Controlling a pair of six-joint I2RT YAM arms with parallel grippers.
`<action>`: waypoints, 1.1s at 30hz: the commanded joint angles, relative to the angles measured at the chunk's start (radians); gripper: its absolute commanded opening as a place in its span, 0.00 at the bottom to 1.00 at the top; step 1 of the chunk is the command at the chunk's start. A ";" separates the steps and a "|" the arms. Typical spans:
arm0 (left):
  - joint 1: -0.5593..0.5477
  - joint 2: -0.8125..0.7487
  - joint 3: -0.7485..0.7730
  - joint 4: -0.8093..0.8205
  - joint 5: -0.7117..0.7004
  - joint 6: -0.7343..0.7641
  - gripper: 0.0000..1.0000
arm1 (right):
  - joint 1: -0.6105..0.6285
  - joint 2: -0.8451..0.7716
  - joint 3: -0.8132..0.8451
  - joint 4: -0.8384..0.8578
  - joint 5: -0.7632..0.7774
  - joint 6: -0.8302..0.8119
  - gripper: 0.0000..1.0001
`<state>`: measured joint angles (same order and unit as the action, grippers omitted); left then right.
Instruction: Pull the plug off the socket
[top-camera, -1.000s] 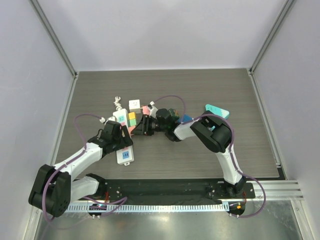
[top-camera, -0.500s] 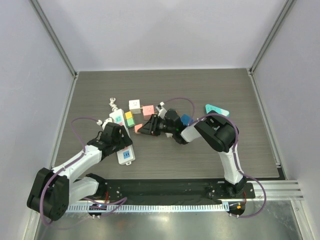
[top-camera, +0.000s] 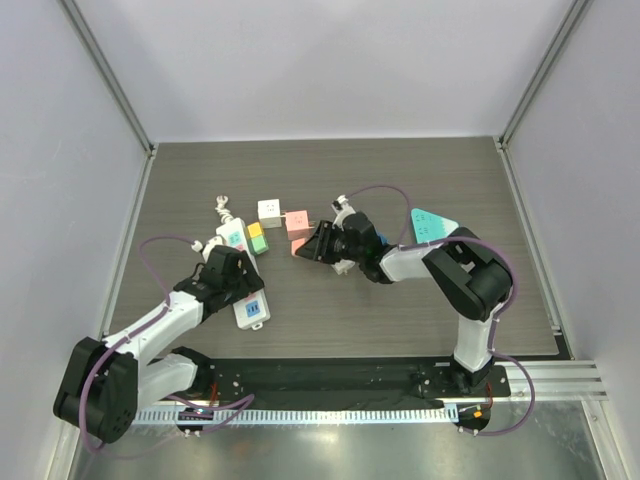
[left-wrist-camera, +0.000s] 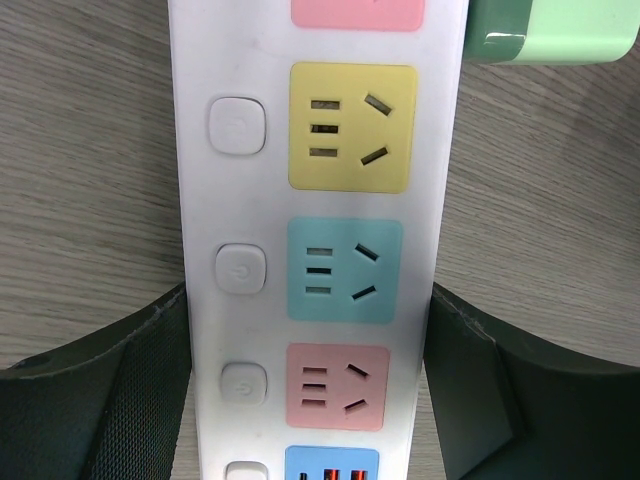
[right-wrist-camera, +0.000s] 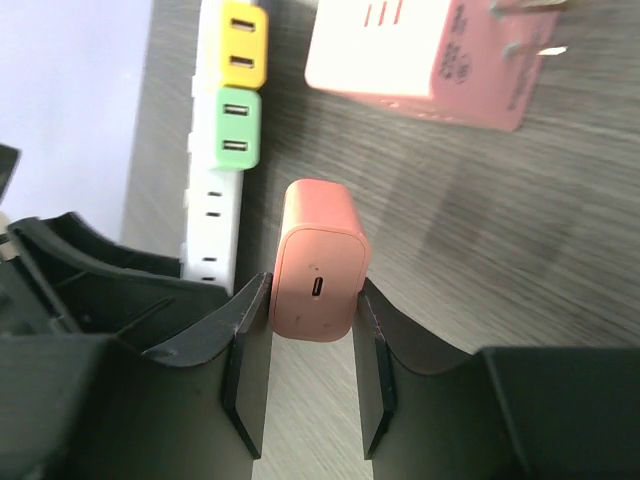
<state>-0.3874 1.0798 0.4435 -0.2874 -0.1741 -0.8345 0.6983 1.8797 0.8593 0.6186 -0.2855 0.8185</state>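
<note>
A white power strip with coloured sockets lies at the left of the table. My left gripper is shut on it; in the left wrist view its fingers press both long sides of the strip at the pink socket. A yellow plug and a green plug sit in the strip's far end. My right gripper is shut on a small pink plug, held clear of the strip to its right. The pink plug's prongs are hidden.
A larger pink plug lies loose with its prongs showing, beside a white plug. A teal object lies at the right. The strip's white cord end lies at the far left.
My right gripper has moved right, away from the strip, carrying the pink plug out of it. The strip's far end has shifted slightly left in my left gripper.
</note>
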 joint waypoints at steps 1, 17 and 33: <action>0.010 0.006 -0.035 -0.033 -0.004 -0.009 0.00 | 0.004 -0.054 0.029 -0.111 0.097 -0.099 0.18; 0.013 -0.023 -0.052 -0.033 0.031 -0.003 0.00 | 0.026 -0.178 0.023 -0.181 0.178 -0.268 0.69; 0.012 -0.070 -0.078 -0.024 0.058 -0.023 0.00 | 0.125 -0.079 0.220 -0.175 0.224 -0.309 0.85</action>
<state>-0.3779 1.0088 0.3965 -0.2695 -0.1513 -0.8341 0.8200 1.7721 0.9867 0.3950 -0.1020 0.5167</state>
